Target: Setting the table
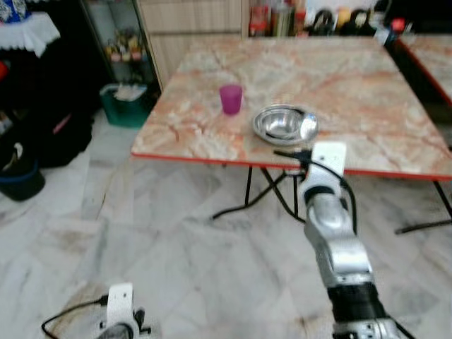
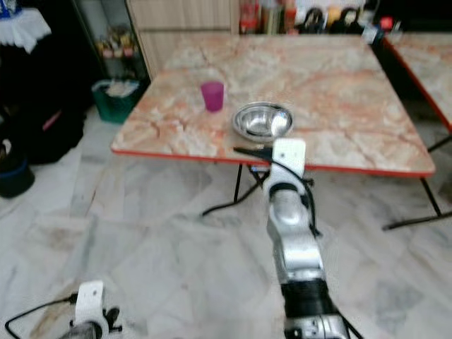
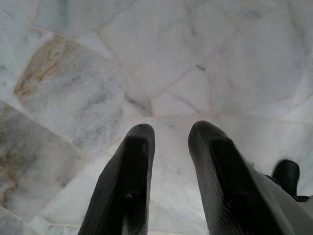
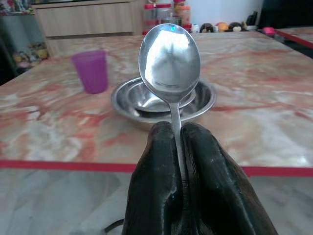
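Note:
A marble-topped table [image 1: 367, 99] with a red edge stands ahead. On it, near the front edge, sit a purple cup [image 1: 230, 99] and a steel bowl [image 1: 282, 123]. My right gripper [image 4: 177, 128] is shut on the handle of a metal spoon [image 4: 169, 61], which stands upright just short of the table's front edge, in front of the bowl. In the eye views the spoon's head [image 1: 308, 128] shows above my right wrist [image 1: 328, 159]. My left gripper [image 3: 168, 129] hangs low at my left side over the marble floor, open with nothing between its fingers.
A second table [image 1: 431, 56] stands close on the right. Jars and bottles [image 1: 282, 18] line the far side. A green bin [image 1: 127, 104] and dark bags [image 1: 56, 134] are at the left. Black table legs [image 1: 251, 191] cross under the front edge.

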Robot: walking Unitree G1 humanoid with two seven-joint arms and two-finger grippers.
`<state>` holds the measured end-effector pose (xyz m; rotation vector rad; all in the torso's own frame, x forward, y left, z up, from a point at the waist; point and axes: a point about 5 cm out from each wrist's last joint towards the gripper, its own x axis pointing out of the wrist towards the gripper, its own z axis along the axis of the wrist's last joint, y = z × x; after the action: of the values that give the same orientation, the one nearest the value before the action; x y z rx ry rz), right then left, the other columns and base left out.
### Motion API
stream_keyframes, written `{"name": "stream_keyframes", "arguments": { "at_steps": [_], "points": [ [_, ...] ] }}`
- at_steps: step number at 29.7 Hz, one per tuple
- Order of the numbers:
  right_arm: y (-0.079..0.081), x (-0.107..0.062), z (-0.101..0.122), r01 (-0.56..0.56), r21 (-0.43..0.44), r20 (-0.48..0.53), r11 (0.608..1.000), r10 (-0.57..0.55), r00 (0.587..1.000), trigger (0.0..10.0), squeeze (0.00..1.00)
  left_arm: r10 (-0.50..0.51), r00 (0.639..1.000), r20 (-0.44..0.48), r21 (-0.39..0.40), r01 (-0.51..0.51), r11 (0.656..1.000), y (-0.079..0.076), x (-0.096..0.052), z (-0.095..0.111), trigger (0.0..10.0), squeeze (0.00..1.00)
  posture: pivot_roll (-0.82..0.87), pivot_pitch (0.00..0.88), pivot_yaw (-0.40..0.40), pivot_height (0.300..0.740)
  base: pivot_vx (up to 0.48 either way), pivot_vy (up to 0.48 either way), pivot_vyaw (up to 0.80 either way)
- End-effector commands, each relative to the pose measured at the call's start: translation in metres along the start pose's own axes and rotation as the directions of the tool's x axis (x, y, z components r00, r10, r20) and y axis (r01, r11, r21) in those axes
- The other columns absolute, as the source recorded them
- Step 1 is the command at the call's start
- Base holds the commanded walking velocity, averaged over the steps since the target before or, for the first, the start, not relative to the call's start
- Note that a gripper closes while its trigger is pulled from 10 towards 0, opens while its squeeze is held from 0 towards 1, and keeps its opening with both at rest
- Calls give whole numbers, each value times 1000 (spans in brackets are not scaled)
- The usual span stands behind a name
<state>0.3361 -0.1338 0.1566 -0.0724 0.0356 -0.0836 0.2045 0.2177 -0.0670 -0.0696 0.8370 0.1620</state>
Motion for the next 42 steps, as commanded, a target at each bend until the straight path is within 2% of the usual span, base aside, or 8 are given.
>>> {"name": "stream_keyframes", "arguments": {
  "at_steps": [1,17,23,24,27,31,35,42],
  "points": [
    [-4,1,1,11,1,4,1000,-11,1000,10000,0,6,1000,-12,-5,-6,1000,3,-1,-4,10000,0,-37,85,77,740,289,0,0],
    [-8,4,-1,29,-11,-15,1000,-29,999,10000,0,1,1000,-12,-9,-1,1000,2,-1,-4,10000,0,-35,85,74,740,297,0,-237],
    [-6,2,4,-16,-7,55,1000,17,998,10000,0,-2,1000,-11,-9,1,1000,2,-1,-4,10000,0,-37,81,73,740,298,0,0],
    [-11,1,5,-38,-73,105,997,45,993,10000,0,-4,1000,-10,-9,4,1000,2,-1,-4,10000,0,-39,82,70,740,289,0,0],
    [-20,-3,6,-57,-87,167,995,71,983,10000,0,-6,1000,-9,-11,6,1000,1,-1,-4,10000,0,-43,81,68,740,284,0,0],
    [-33,-11,8,-62,-203,239,977,111,965,10000,0,-7,1000,-8,-12,7,1000,1,-1,-4,10000,0,-47,83,65,740,274,0,0],
    [-41,-13,11,-42,-181,268,983,90,959,10000,0,-9,1000,-8,-12,9,1000,1,-1,-3,10000,0,-53,84,67,740,271,0,0],
    [-35,-11,10,-59,-176,269,983,106,957,10000,0,-11,1000,-9,-8,11,1000,1,-1,-3,10000,0,-51,81,71,740,271,0,0]
  ]
}}
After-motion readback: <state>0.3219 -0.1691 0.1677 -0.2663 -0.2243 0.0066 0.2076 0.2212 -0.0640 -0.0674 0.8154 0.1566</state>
